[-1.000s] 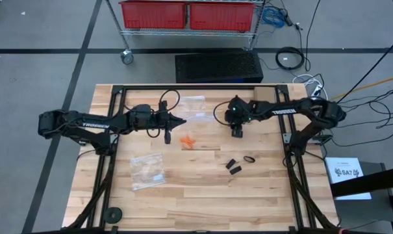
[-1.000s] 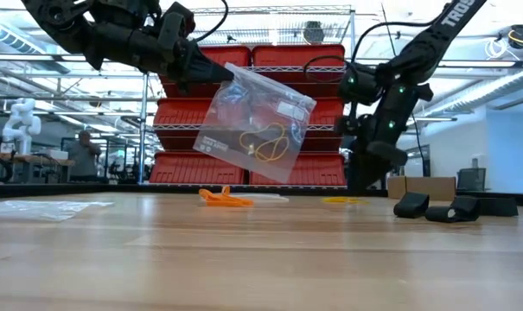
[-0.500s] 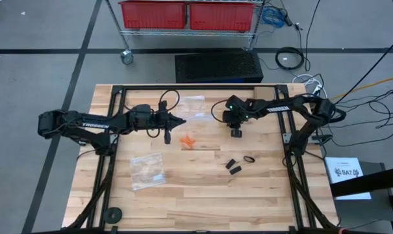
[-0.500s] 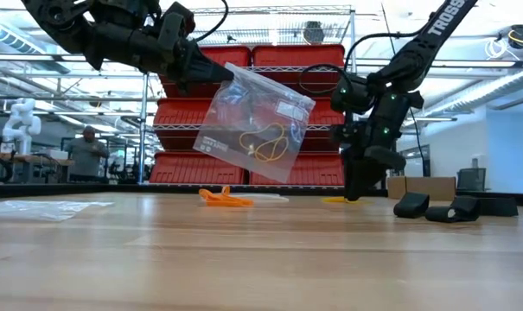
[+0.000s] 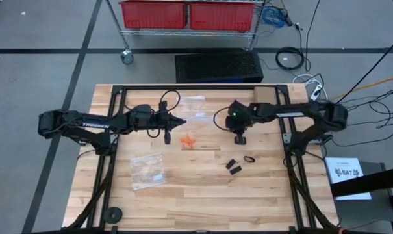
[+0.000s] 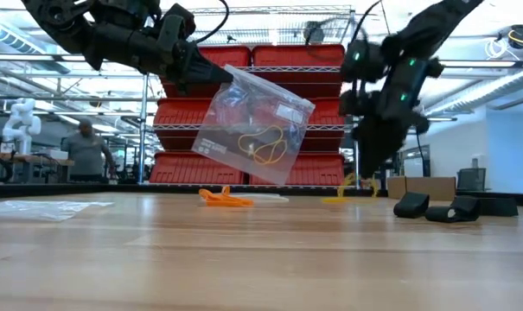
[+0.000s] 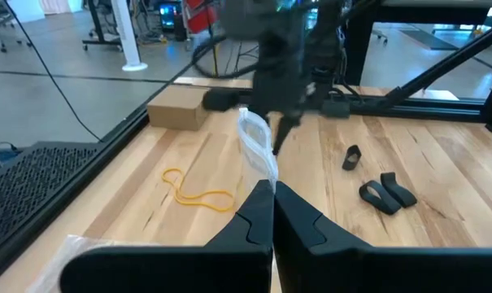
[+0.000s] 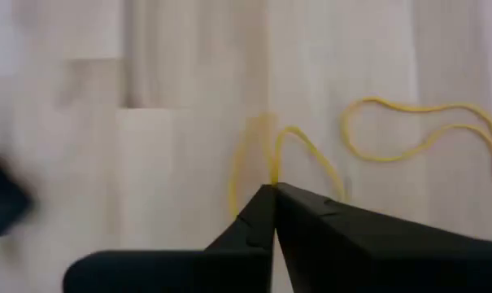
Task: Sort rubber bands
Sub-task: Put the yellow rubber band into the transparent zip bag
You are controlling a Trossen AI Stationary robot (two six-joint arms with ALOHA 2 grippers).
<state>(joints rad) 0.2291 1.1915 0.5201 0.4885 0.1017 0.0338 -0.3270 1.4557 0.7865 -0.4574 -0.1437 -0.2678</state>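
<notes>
Right gripper point(image 8: 272, 189): fingers pinched on a yellow rubber band point(image 8: 290, 155), lifted off table point(image 5: 183, 201). Left gripper point(image 7: 272, 185): clamped on clear zip bag point(image 6: 254, 123).

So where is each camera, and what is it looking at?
High view: above, looking down at the table; both arms show.
Low view: at tabletop height, facing red bins; left pincer holds a clear bag.
Left wrist view: past shut fingers, same bag.
Right wrist view: right pincer pinching a yellow band.
</notes>
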